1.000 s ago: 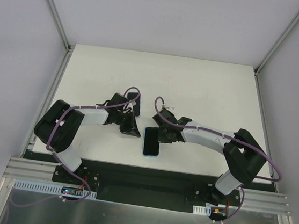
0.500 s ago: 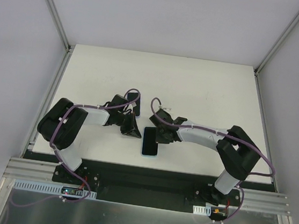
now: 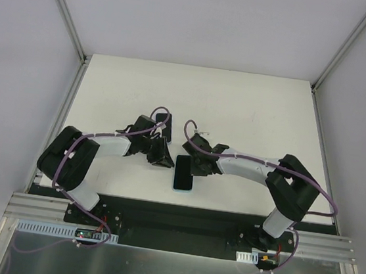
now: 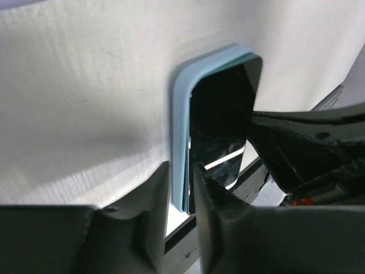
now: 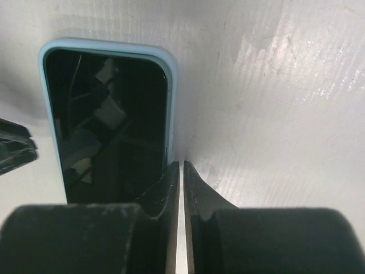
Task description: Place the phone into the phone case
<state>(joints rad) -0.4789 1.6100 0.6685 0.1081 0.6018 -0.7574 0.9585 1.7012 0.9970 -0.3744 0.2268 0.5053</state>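
The phone case (image 3: 182, 189) lies flat near the table's front edge, its light blue rim framing a glossy black face. That face reads as the phone (image 3: 184, 171) front up, and its lavender back is hidden. My left gripper (image 3: 164, 159) is at the case's left long side. In the left wrist view its jaws (image 4: 181, 165) straddle the case's blue side wall (image 4: 179, 103) with a narrow gap, beside the phone (image 4: 222, 108). My right gripper (image 3: 199, 165) is shut and empty. Its tips (image 5: 181, 164) touch the table at the right rim of the case (image 5: 102, 45) holding the phone (image 5: 108, 120).
The white table (image 3: 239, 104) ends in a black front strip (image 3: 181, 209) just below the case. Metal frame posts (image 3: 68, 15) and grey walls close in both sides. The right gripper's dark body (image 4: 308, 142) sits close across the case from my left fingers.
My right gripper has moved a little left against the case's right edge. The case has slid slightly left. The left arm's elbow has shifted while its gripper stays at the case.
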